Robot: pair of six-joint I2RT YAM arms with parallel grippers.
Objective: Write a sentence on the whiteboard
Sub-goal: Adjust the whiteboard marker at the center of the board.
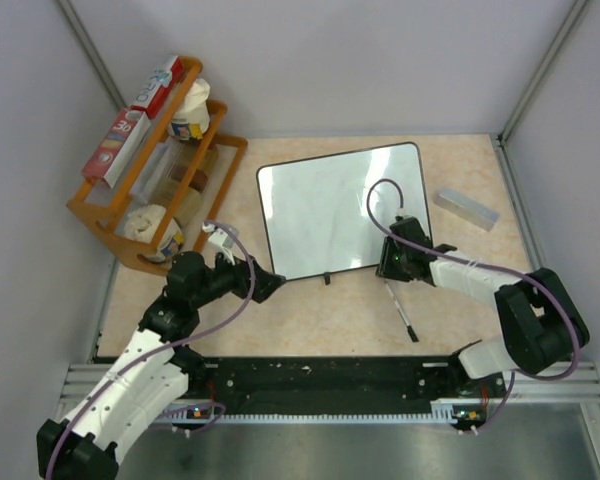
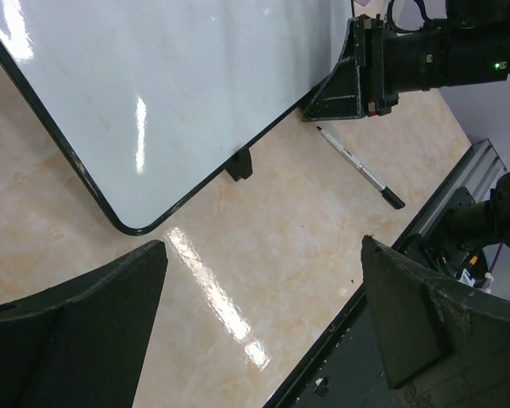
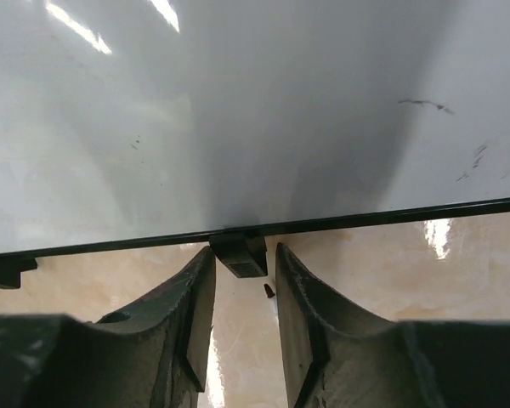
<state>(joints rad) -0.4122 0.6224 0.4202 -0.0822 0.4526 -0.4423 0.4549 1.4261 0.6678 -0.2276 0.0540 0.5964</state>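
White and glossy, the whiteboard (image 1: pixel 330 205) lies flat on the tan table (image 1: pixel 320 325), its clipped edge toward the arms. The left fingers (image 2: pixel 85 323) are spread wide beside its near left corner; the right fingers (image 3: pixel 178 331) stand slightly apart, empty, at a black clip (image 3: pixel 238 253), a pen (image 1: pixel 401 313) on the table just beside

Open table (image 1: pixel 320 325) between board (image 1: pixel 340 205) and rail (image 1: pixel 320 378); hemmed on the left by rack (image 1: pixel 145 185); crossed right of centre by pen (image 1: pixel 401 312); bar (image 1: pixel 467 208) lying right of board; right gripper (image 1: pixel 388 262) crowding board's near edge.
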